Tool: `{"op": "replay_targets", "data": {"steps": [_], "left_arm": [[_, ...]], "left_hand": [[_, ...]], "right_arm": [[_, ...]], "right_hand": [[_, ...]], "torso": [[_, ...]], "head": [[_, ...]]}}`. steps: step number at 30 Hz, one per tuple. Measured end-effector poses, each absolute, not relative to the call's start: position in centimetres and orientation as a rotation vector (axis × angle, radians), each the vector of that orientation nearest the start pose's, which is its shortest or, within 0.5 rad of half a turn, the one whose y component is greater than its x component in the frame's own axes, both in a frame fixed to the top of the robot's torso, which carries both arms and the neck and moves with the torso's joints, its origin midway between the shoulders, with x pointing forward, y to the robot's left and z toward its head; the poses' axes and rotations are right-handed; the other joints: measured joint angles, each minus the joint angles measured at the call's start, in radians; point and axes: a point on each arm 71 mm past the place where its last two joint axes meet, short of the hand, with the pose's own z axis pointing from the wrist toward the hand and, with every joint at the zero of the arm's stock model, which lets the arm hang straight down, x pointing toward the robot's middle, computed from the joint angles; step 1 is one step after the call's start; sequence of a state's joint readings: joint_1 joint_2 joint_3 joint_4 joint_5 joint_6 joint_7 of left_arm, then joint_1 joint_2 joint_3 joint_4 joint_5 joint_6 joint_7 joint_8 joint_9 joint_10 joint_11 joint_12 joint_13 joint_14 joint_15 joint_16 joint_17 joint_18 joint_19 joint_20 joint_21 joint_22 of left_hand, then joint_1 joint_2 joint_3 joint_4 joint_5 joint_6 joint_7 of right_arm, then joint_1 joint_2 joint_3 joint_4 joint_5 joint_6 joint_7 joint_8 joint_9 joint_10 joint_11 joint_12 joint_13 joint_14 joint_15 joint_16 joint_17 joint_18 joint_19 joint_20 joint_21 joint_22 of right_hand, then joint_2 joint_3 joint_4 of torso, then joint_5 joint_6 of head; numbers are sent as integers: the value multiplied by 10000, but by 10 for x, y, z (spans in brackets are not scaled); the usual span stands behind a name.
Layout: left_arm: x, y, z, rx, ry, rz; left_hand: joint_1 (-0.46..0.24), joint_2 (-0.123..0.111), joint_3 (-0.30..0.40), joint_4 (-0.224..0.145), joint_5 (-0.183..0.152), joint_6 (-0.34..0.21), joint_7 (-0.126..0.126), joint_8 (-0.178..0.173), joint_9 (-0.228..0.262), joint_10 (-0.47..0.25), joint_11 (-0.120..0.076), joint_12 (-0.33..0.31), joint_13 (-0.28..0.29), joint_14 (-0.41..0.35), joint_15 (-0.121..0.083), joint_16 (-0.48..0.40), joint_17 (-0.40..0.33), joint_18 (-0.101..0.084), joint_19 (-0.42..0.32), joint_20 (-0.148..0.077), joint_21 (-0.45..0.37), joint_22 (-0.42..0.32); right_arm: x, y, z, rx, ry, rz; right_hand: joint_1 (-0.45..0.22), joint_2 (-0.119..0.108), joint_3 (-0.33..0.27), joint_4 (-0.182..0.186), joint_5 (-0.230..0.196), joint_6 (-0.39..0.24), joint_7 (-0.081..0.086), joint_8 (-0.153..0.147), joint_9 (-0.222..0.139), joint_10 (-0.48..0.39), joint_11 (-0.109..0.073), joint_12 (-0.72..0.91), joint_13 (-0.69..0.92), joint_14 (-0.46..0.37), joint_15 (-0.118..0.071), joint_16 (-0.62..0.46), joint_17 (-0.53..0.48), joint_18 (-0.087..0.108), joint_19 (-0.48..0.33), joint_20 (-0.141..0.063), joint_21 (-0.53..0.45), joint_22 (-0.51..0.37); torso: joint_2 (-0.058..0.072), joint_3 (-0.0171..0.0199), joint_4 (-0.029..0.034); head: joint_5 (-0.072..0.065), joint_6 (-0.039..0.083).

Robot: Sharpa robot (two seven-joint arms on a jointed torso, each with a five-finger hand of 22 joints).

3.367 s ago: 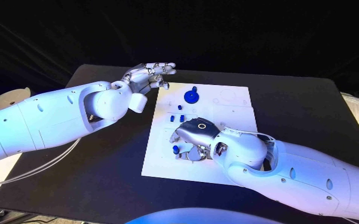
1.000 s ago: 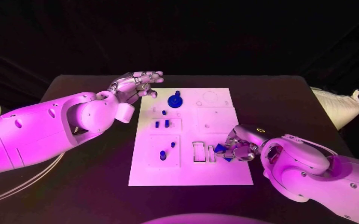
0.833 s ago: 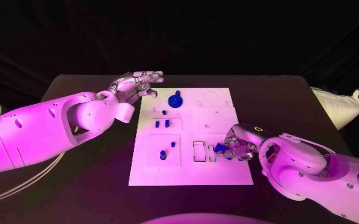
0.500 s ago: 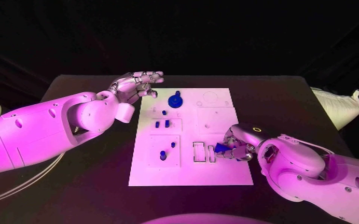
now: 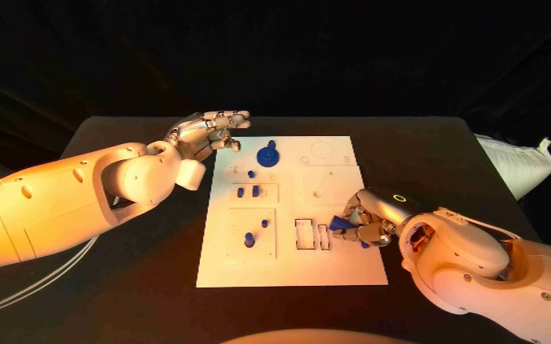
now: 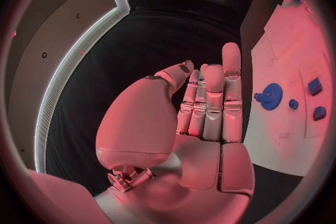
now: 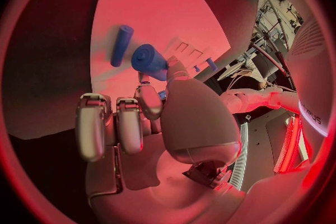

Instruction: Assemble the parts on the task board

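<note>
The white task board point(image 5: 345, 268) lies in the middle of the table. My right hand point(image 5: 368, 220) hovers at its near right part and pinches a blue part point(image 5: 341, 223) beside two rectangular slots point(image 5: 312, 233). In the right wrist view the held blue part point(image 7: 148, 59) sits at the fingertips point(image 7: 145, 95), and a blue peg point(image 7: 121, 45) lies on the board beyond it. My left hand point(image 5: 212, 130) is off the board's far left corner, fingers apart and holding nothing. A blue gear point(image 5: 267, 155) and several small blue parts point(image 5: 248, 191) stand on the board's left half.
Bare black table point(image 5: 459, 161) surrounds the board on all sides. The left wrist view shows the left hand point(image 6: 206, 106) beside the board, with the blue gear point(image 6: 269, 92) and small blue parts point(image 6: 314, 85) on it.
My right hand has moved well to the right over the board and now has the blue part in its grip. The left hand has stayed where it was.
</note>
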State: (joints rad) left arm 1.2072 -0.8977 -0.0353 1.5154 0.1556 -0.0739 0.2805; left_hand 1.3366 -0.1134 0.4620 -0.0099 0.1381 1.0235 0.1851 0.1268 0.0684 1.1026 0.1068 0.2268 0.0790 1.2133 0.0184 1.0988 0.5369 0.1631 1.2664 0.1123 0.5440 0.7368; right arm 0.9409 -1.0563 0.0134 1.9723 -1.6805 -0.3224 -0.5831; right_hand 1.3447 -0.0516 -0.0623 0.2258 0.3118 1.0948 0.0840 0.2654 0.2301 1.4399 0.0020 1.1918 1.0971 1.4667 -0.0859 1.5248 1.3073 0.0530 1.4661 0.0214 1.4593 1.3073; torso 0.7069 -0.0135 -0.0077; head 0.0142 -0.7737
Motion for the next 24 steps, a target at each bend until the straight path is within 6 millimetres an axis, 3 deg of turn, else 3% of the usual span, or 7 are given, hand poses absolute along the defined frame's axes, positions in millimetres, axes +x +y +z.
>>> {"op": "replay_targets", "data": {"steps": [5, 13, 24], "left_arm": [[487, 227, -181, -13024, 15338, -17103], [487, 227, -181, -13022, 15344, -17110], [487, 226, -181, -13013, 15362, -17136]], "left_hand": [[0, 0, 0, 0, 0, 0, 0, 0, 0, 0, 0, 0, 0, 0, 0, 0, -14, 0, 0, 0, 0, 0], [0, 0, 0, 0, 0, 0, 0, 0, 0, 0, 0, 0, 0, 0, 1, 0, -13, 0, 0, 0, 0, 1], [0, 0, 0, 0, 0, 0, 0, 0, 0, 0, 0, 0, 0, -1, 1, 0, -12, 0, 0, 0, 0, 1]], "right_arm": [[361, -193, -219, 192, 18126, 4720], [362, -185, -219, 897, 18310, 5210], [365, -164, -231, 1228, 19287, 5690]], "right_hand": [[-221, 221, 18, 298, 196, 0, 0, -2, 0, 0, 0, 0, 2, -4, -3, 40, -1, 0, -12, -58, 43, 5], [-259, 259, 19, 435, 273, -1, 0, -38, 0, 0, 0, 0, 7, -35, -33, 39, 8, 0, 0, -72, 47, 7], [-735, 735, 18, 604, 311, 90, 90, -119, 0, -36, -36, 2, 332, -13, -55, 39, 6, 0, 0, -72, 47, 6]], "torso": [[0, -3, 4], [1, -14, 8], [6, -15, 12]], "head": [[-15, 20], [2, 17], [31, -16]]}}
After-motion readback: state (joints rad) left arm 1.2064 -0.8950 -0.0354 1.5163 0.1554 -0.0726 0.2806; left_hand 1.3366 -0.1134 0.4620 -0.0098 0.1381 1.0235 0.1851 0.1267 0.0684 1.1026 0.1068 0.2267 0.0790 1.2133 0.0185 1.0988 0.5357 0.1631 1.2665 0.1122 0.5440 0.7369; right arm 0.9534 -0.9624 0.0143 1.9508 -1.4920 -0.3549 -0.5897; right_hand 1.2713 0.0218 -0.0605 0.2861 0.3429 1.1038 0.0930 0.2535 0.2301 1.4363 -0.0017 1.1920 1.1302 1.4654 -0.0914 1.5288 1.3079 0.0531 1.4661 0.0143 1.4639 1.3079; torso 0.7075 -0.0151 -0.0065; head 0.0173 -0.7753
